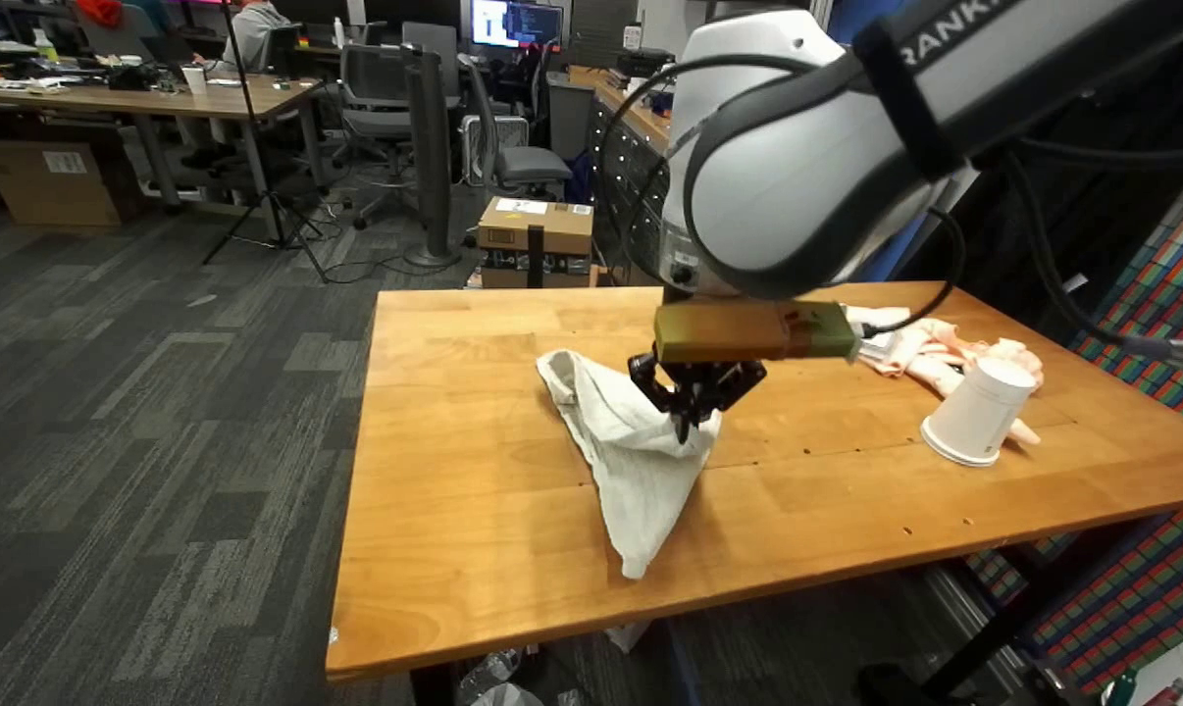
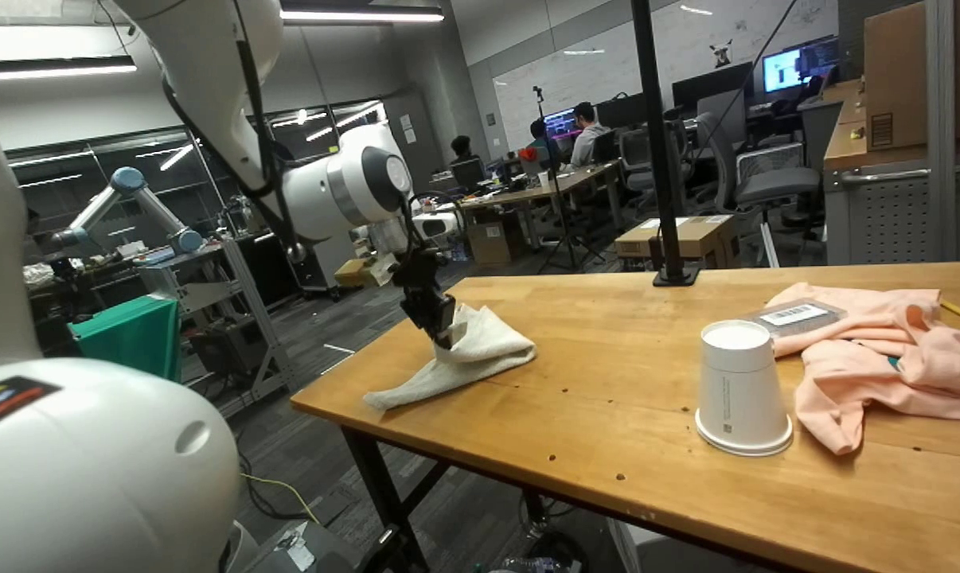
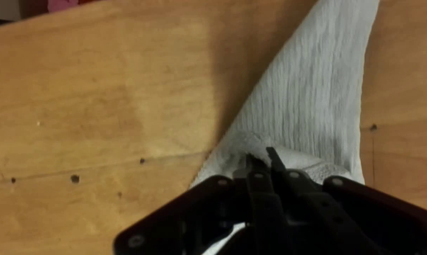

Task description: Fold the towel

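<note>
The white towel [image 1: 642,485] lies bunched on the wooden table, with one narrow corner pointing toward the front edge. It also shows in an exterior view [image 2: 484,342], where a peak rises beside the fingers. In the wrist view the ribbed towel [image 3: 314,92] runs up from the jaws, with a fold across it at the fingertips. My gripper [image 1: 687,428] points down into the towel. Its fingers are close together with towel cloth pinched between the tips [image 3: 265,157]. The gripper also shows in an exterior view [image 2: 442,338]. Part of the towel is hidden under the gripper in the wrist view.
A white paper cup [image 2: 741,390] stands upside down on the table [image 1: 454,431]. Pink cloth [image 2: 886,358] and a clear labelled box [image 2: 802,316] lie behind it. A black post [image 2: 660,159] stands at the table's edge. The towel's corner is near the front edge.
</note>
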